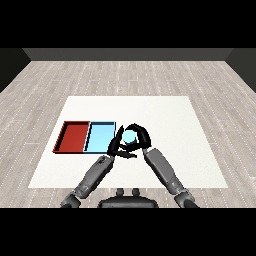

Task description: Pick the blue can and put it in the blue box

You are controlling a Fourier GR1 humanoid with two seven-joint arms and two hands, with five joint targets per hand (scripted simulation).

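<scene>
Now | blue can inside curled right hand fingers | beside light blue tray

Bare test room: white table on plank floor (dark walls).

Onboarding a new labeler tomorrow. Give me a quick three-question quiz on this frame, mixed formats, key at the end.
1. True or false: the blue can already sits inside the light blue tray.
2. Multiple choice: which tray lies farther from the can? A) the red tray B) the light blue tray C) both equally far.
3. Short answer: which hand has its fingers curled round the can?

Key
1. False. The can is just right of the tray, within the hands.
2. A.
3. The right hand; the left hand is close against the can's lower left, and its hold cannot be made out.
</scene>
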